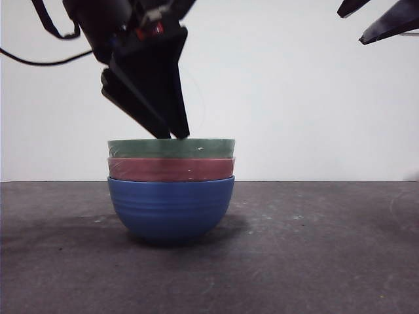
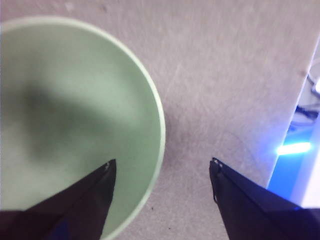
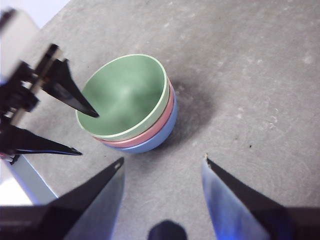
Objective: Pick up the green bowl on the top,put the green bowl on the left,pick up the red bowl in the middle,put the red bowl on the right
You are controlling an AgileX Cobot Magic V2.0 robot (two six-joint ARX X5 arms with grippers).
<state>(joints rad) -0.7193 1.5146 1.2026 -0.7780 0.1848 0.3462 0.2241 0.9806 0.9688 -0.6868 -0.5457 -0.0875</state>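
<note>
Three bowls are stacked on the table. The green bowl (image 1: 170,148) is on top, the red bowl (image 1: 170,169) is in the middle, and a blue bowl (image 1: 170,209) is at the bottom. My left gripper (image 1: 171,135) is open and has come down to the green bowl's rim. In the left wrist view (image 2: 163,161) one jaw is inside the green bowl (image 2: 65,110) and the other outside, with the rim between them. My right gripper (image 3: 163,160) is open and empty, high and off to the right (image 1: 350,28), looking down on the green bowl (image 3: 125,95) and the left gripper (image 3: 86,133).
The dark grey table (image 1: 327,248) lies bare on both sides of the stack. A white wall is behind. A black cable (image 1: 39,62) hangs from the left arm at the upper left.
</note>
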